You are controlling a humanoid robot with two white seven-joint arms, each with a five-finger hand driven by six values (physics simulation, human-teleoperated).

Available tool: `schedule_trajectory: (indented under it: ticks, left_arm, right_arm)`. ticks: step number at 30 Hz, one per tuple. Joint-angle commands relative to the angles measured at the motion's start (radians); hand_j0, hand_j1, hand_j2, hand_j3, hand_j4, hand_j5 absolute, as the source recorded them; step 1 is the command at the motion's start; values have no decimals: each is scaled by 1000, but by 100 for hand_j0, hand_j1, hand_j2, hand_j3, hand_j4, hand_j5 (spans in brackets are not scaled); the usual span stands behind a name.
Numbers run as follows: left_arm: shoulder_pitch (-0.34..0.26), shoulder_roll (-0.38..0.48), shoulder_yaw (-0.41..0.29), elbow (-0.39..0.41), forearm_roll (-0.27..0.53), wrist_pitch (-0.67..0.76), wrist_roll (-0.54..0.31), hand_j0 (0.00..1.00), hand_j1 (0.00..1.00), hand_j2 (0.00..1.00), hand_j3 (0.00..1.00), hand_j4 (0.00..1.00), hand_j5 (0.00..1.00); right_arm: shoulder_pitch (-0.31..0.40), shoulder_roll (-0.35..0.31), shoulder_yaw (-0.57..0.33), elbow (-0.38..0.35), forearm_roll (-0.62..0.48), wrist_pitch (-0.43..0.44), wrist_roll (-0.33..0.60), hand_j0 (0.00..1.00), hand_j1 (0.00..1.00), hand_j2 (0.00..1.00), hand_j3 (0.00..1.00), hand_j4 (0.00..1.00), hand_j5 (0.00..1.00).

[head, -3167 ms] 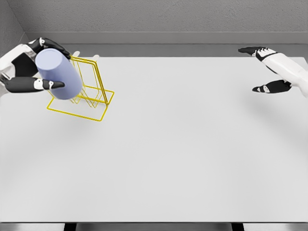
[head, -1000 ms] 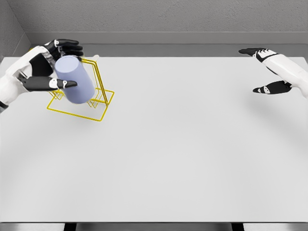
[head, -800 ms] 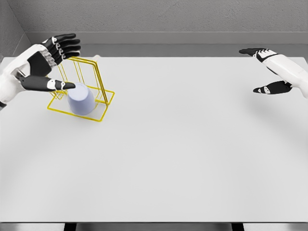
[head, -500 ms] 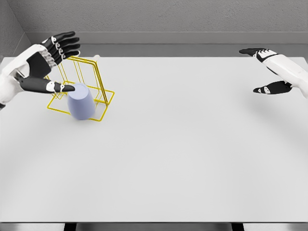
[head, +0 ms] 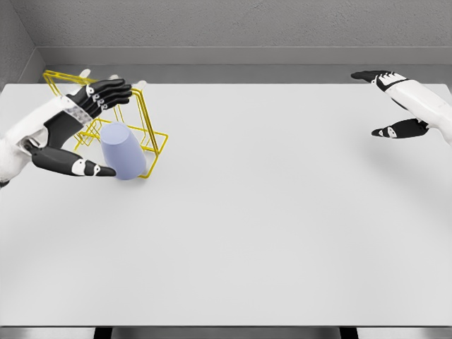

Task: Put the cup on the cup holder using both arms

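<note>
A pale lavender cup [head: 121,151] stands upside down on the front of the yellow wire cup holder [head: 145,120], on the table's far left. My left hand [head: 86,131] is open just left of the cup, fingers spread above it and thumb low beside it, holding nothing. The holder's far side shows behind that hand. At the far right edge my right hand [head: 388,100] hovers open, away from the cup.
The white table [head: 254,226] stretches from the holder to the right hand. A grey wall runs along its far edge.
My left hand carried the cup down onto the holder, let it go and spread its fingers. Its thumb has since dropped lower, left of the cup. The right hand stayed still.
</note>
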Motion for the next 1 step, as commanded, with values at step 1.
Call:
schedule_trajectory:
  ticks: [1]
  left_arm:
    - [0, 6, -32, -1, 6, -25, 0, 100, 100, 100, 100, 100, 100]
  right_arm:
    - [0, -1, -1, 1, -6, 0, -1, 100, 100, 100, 100, 100, 100]
